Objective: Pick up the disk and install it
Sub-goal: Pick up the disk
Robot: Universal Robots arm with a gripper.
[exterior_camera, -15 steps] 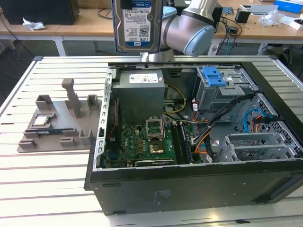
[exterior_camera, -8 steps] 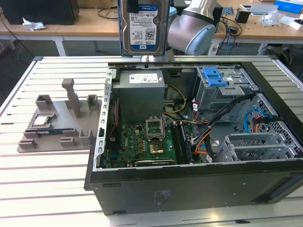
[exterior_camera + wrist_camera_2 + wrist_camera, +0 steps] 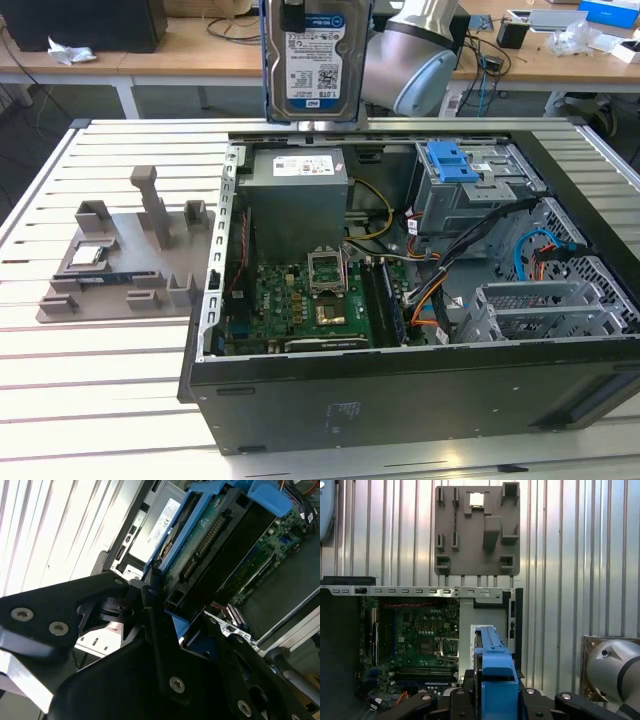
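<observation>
we see the disk (image 3: 317,60) held upright in the air, its label facing us in the exterior view, over the far edge of the open computer case (image 3: 400,390) — touching nothing inside. in the first wrist view the gripper (image 3: 495,692) is clamped on the disk's blue frame, pressing it from both sides. the case lies on the slatted counter (image 3: 100,400), with a blue caddy (image 3: 452,160) in its far drive bay. to the exterior view's left a grey holder (image 3: 120,262) rests just beside the case — a small square chip (image 3: 86,255) lies on it.
</observation>
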